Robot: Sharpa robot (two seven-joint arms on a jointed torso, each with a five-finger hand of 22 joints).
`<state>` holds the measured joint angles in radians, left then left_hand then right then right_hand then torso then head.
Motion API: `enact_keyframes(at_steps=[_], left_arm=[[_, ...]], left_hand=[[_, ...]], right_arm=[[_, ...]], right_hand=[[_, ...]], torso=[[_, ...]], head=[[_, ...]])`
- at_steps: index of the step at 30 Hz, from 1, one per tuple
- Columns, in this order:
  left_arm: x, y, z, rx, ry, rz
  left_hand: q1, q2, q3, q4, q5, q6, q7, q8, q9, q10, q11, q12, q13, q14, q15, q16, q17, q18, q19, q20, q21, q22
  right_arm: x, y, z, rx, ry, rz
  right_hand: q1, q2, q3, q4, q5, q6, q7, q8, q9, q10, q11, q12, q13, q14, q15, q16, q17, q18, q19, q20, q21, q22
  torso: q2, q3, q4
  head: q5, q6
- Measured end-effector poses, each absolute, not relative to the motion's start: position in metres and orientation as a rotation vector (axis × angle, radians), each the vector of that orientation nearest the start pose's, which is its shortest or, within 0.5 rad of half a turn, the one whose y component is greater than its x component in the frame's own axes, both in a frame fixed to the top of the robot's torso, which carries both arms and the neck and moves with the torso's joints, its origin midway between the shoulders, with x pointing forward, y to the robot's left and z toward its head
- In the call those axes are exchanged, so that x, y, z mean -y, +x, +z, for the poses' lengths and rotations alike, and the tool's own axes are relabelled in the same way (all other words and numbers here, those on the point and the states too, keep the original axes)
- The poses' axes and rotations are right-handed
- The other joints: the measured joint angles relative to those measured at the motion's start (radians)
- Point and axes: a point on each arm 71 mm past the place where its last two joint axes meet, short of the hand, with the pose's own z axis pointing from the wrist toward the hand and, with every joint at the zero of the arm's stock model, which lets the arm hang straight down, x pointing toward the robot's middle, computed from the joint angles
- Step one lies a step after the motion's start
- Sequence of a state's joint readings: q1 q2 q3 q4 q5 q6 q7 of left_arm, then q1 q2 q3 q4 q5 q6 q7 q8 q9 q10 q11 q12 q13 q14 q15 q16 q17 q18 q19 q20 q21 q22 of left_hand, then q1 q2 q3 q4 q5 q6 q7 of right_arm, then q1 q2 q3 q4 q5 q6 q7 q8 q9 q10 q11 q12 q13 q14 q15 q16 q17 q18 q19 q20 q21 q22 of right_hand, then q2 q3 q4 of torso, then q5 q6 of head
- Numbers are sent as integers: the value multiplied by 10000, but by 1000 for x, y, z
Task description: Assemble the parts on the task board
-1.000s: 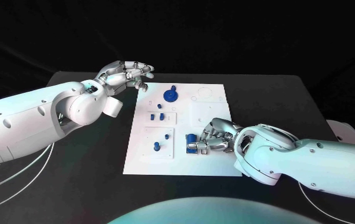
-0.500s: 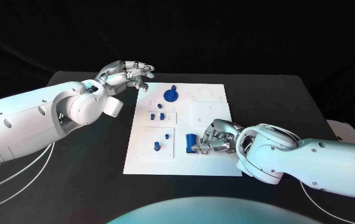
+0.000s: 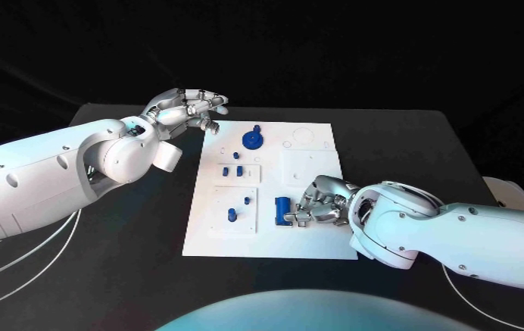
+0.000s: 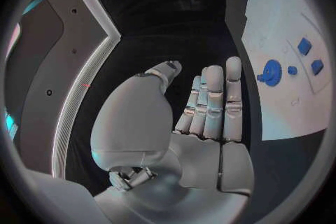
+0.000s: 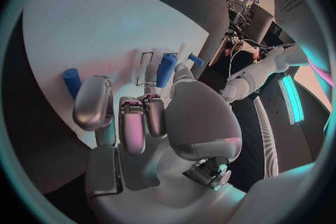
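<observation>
1. Desk: black, matte surface, carrying everything in the scene; far edge meets a dark backdrop.
2. Task board: white rectangular plate, flat on the desk at its middle, long side running away from the robot.
3. Board's left edge has bare black desk beside it; same on the right, out toward the desk's far right corner.
4. White cables: curving over the desk's near left part, well apart from the board.
</observation>
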<state>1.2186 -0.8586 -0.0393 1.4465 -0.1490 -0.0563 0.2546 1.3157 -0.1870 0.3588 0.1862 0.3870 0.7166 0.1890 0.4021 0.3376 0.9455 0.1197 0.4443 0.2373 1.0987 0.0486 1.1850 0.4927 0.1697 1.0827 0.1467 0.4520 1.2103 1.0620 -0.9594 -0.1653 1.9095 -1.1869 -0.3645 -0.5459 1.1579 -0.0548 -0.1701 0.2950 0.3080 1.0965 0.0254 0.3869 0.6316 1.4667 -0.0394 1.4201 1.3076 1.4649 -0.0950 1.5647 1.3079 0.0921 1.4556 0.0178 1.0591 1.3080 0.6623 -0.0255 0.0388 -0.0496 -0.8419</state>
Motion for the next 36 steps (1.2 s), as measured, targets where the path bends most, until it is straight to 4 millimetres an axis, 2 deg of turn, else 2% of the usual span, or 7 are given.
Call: enact_keyframes(at_steps=[5, 7, 12, 17, 22, 26, 36], left_arm=[[-224, 499, -180, -16731, -9592, -15731], [-224, 499, -181, -16732, -9593, -15730], [-224, 499, -181, -16734, -9593, -15728], [-225, 499, -181, -16731, -9600, -15716], [-225, 499, -181, -16732, -9608, -15705], [-225, 499, -181, -16746, -9610, -15713], [-224, 498, -182, -16767, -9615, -15725]], left_hand=[[0, 0, 0, 0, 0, 0, 0, 0, 0, 0, 0, 0, 0, 0, 0, 0, 0, 0, 0, 0, 0, 0], [0, 0, 0, 0, 0, 0, 0, 0, 0, 0, 0, 0, 0, 0, 0, 0, 0, 0, 0, 0, 0, 1], [0, 0, 0, 0, 0, 0, 0, 0, 0, 0, 0, 0, 0, 0, 0, 0, 0, 0, 0, 0, 0, 1], [0, 0, 0, 0, 0, 0, 0, 0, 0, 0, 0, 0, 0, 0, 0, 0, 0, 0, 0, 0, 0, 1], [0, 0, 0, 0, -1, 0, 0, 41, 0, -30, 30, 0, 0, 0, 0, -1, 0, 2, 38, 38, 0, 1], [0, 0, 0, 0, 0, 0, 0, 41, 0, -37, 38, 0, 0, 0, 0, -1, 1, 1, 37, 37, 0, 1], [0, 0, -29, 29, -1, 0, 0, 40, 0, -37, 37, 0, 0, 0, 0, -1, 1, 1, 36, 36, 0, 1]], right_arm=[[184, 355, -264, -21556, 3242, 5861], [190, 354, -262, -21447, 3379, 5809], [213, 358, -252, -20820, 3734, 5483], [238, 363, -242, -20127, 3784, 4942], [255, 363, -239, -19727, 3477, 4408], [262, 360, -243, -19659, 3235, 4116], [263, 354, -258, -19921, 2630, 3697]], right_hand=[[3, -4, -61, -37, -42, 0, 0, 0, 24, 0, 0, 0, 0, 0, 0, 0, -1, 0, 0, 1, -40, -1], [9, -5, -62, -37, -41, -52, 52, 0, 65, 0, 0, 0, -1, 0, 0, 0, -1, -1, 0, 0, -40, -1], [560, -30, -120, -36, -41, -197, 73, 0, 195, 0, 1, 0, 0, 0, 0, 0, -1, -1, 0, 1, -40, -1], [1047, -87, -159, -53, -41, -353, 136, -92, 282, 0, 1, 0, 2, 0, 0, 0, -2, 1, -1, 1, -40, -2], [1295, 19, -217, -28, -53, -447, 157, -311, 187, 0, 1, -55, 3, 0, 1, 0, -2, -1, -1, 1, -117, -2], [1405, 47, -228, -39, -61, -446, 157, -349, 155, -1, 1, -54, 10, 0, 0, 0, -3, 0, -1, 1, -117, -3], [1493, 59, -284, -37, -61, -328, 116, -349, 145, -1, 2, -51, 29, 0, 1, 0, -3, 0, -1, 1, -117, -4]], torso=[[-4, 1, -7], [-7, -1, -13], [-13, -4, -16], [-18, 1, -23], [-16, 16, -40], [-13, 33, -53], [-6, 21, -40]], head=[[2, 19], [-9, 27], [-66, 30], [-202, 47], [-334, 94], [-392, 106], [-481, 79]])
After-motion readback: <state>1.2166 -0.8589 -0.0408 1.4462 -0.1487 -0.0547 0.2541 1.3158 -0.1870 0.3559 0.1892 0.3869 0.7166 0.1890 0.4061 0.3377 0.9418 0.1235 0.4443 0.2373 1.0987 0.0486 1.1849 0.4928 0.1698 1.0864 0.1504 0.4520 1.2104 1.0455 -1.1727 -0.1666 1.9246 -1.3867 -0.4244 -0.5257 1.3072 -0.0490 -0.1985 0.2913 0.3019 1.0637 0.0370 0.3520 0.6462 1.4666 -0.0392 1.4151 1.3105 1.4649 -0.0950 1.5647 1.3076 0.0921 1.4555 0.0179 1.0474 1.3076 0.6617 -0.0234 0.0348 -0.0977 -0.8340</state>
